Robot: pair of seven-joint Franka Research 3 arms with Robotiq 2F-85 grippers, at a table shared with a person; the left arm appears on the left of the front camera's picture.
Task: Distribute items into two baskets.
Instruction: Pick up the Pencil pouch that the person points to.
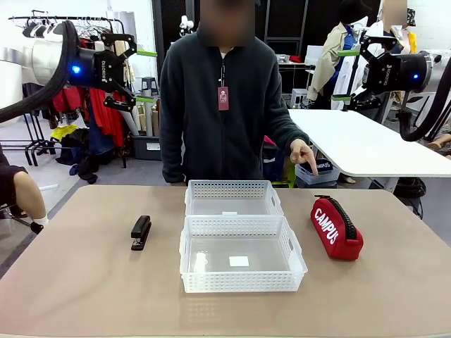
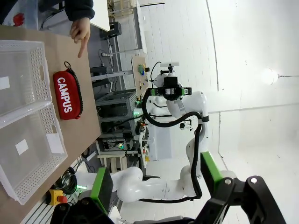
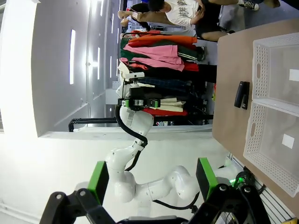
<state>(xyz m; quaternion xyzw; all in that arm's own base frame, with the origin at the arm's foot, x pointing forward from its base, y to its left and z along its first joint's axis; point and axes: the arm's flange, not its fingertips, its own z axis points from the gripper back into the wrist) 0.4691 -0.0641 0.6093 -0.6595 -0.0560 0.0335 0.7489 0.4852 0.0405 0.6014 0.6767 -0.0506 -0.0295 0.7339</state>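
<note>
Pouch: the red CAMPUS pouch (image 1: 337,229) lies on the table (image 1: 84,282), right of the baskets and apart from them.
Stapler: the black stapler (image 1: 141,232) lies left of the near basket (image 1: 243,280), untouched.
Baskets: the near one touches the far basket (image 1: 232,189); I see only labels inside.
Grippers: the left gripper (image 1: 146,76) and right gripper (image 1: 345,75) hang high, jaws spread, holding nothing.
Risk: I reckon the soft pouch could sag out of a pinch, and a low approach may snag a lattice wall.
In the way: the person's hand (image 1: 303,153) points down just beyond the pouch.
</note>
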